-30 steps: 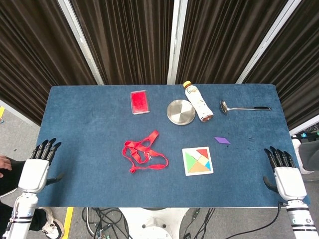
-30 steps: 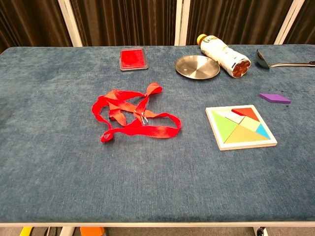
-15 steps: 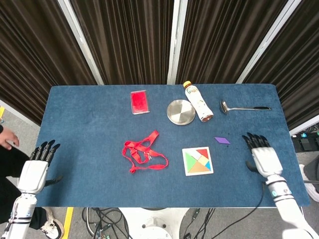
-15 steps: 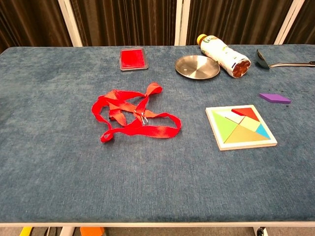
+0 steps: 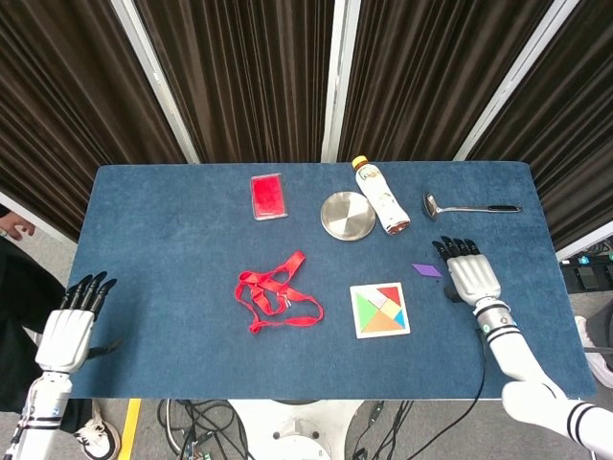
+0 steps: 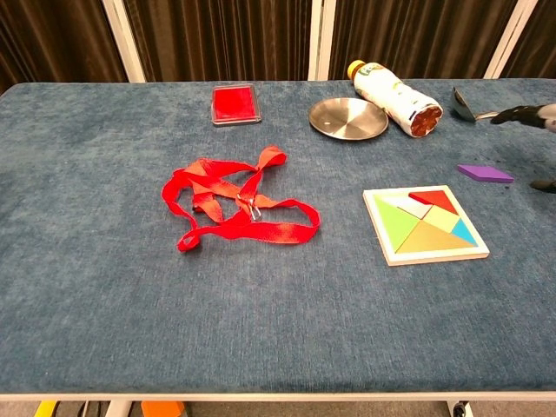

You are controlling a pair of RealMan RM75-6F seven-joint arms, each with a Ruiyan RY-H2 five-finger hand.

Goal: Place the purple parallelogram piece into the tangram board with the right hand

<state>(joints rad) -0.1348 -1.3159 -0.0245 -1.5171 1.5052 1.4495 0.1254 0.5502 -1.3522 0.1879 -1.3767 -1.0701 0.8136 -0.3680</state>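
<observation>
Now, right robot hand spread, just beside purple parallelogram piece

Robot lab: blue-clothed table, dark curtains, floor cables.

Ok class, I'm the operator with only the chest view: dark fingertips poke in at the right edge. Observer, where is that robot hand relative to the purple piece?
Observer: The head view shows the whole right robot hand just right of the purple parallelogram piece, not holding it.
Operator: Fingers open or curled?
Observer: Apart and extended toward the far side of the table, holding nothing.
Operator: And the other one?
Observer: The left robot hand is by the table's left edge, fingers apart, empty.
</observation>
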